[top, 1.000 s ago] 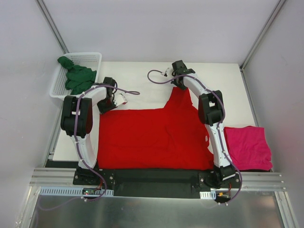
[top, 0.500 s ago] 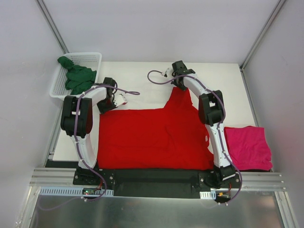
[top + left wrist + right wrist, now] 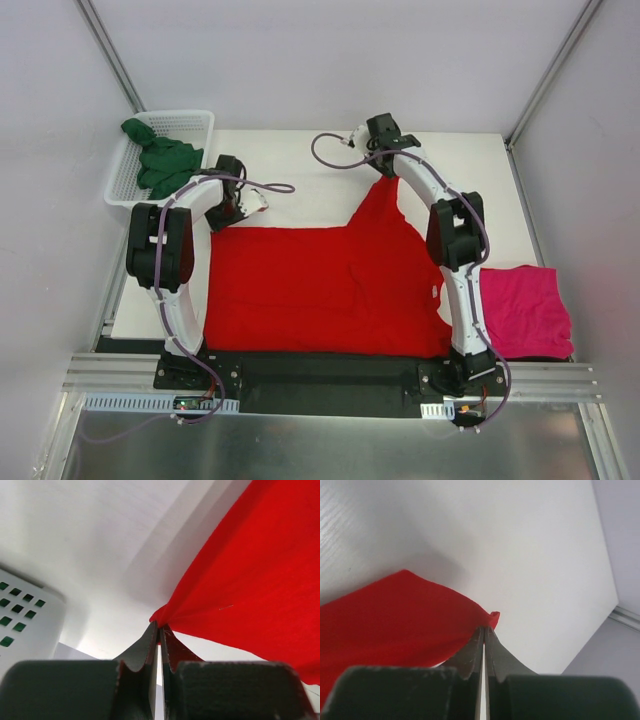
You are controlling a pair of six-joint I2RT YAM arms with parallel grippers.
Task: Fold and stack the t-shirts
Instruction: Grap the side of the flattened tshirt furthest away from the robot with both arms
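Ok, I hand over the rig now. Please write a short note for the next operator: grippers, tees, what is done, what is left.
Left gripper: shut on the far left corner of the red tee.
Right gripper: shut on its far right corner.
Red tee: otherwise spread flat on the table.
Pink tee: folded, at the near right.
Green tee: crumpled in the basket.
Done: pink looks folded.
Left: fold red, fetch and fold green, stack all three.

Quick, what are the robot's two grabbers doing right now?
The left gripper is shut on a corner of the red tee.
The right gripper is shut on another corner of the red tee.
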